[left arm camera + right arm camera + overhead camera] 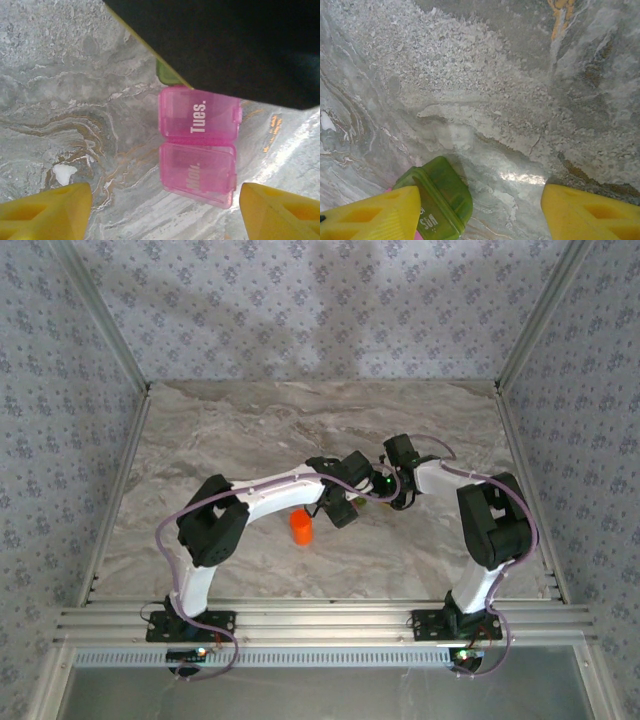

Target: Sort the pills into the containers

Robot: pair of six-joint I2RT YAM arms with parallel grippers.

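The pink container [198, 172] lies on the marble with its lids shut; "Mon." and "Tues." are printed on the two halves. Beside it, the olive-green container [440, 197], marked "Sun", has its lid shut, and a corner of it [167, 75] peeks from under the dark right arm. My left gripper [165, 215] is open just above the pink container, with one end of it in view between its yellow fingers. My right gripper [480, 215] is open too, and its left finger [370, 217] overlaps the green container's edge. Pills are out of view.
An orange cylindrical bottle [301, 527] stands upright just left of the left gripper [343, 508], under that arm's forearm. The right gripper [392, 490] meets it mid-table. Aluminium rails and patterned walls border the marble table [250, 430].
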